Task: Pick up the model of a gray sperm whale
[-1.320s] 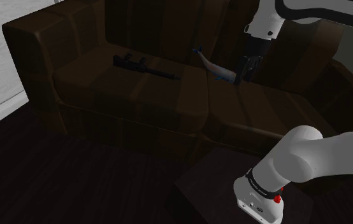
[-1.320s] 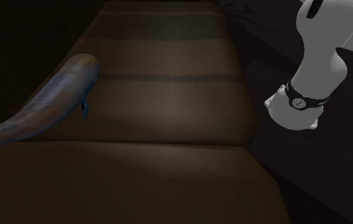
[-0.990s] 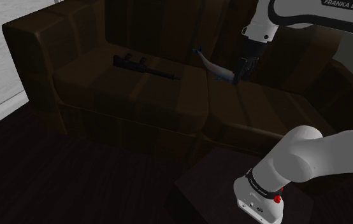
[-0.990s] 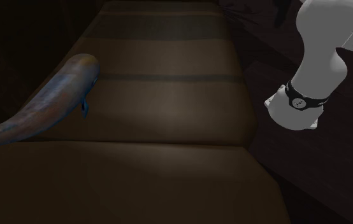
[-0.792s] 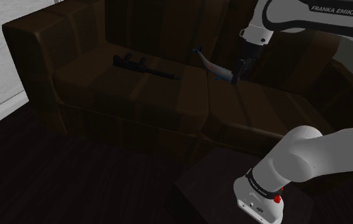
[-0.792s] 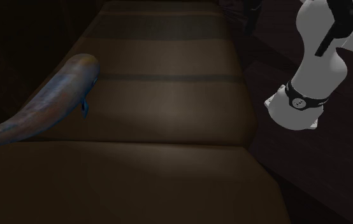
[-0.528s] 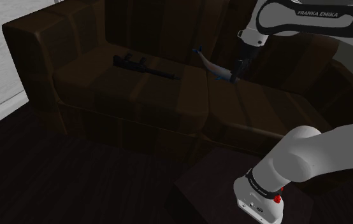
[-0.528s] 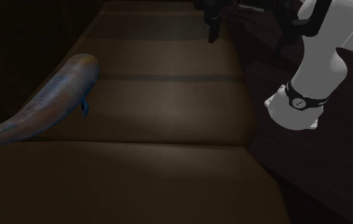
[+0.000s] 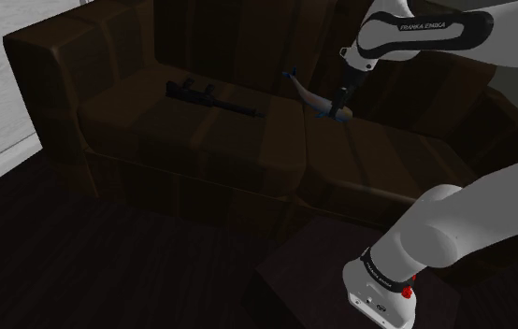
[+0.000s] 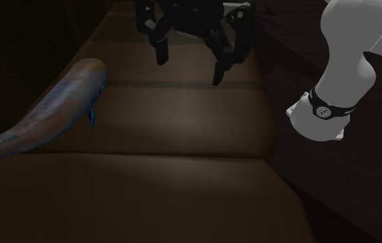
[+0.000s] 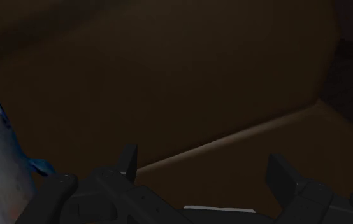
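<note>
Two black fingers (image 10: pixel 220 65) of the end effector (image 10: pixel 189 69) stand wide apart, holding nothing, above the brown sofa (image 9: pixel 201 140) seat. The grey-blue whale (image 10: pixel 58 114) lies near the seat's back edge, just beside the end effector, not touching it. A long black thing (image 9: pixel 212 96) lies on another cushion.

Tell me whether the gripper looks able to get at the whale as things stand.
Probably yes. The gripper hangs open above the sofa seat, off to the side of the whale, with nothing between them. It would need to shift sideways over the whale first.
</note>
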Robot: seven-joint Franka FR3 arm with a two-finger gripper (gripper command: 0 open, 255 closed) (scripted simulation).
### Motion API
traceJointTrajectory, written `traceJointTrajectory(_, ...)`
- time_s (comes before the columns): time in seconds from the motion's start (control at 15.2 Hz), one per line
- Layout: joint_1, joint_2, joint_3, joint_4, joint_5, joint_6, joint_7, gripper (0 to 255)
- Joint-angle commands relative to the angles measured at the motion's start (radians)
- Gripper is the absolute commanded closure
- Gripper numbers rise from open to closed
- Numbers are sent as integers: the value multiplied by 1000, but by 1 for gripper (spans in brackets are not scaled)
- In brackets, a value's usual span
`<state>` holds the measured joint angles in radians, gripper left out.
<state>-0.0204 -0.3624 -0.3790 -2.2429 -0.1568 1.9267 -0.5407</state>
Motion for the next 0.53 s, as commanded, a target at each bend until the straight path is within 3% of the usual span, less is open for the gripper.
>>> traceJointTrajectory(0.0,4,69,-36,42,12,51,-66,0)
traceJointTrajectory(0.46,11,316,-126,218,133,178,-297,0)
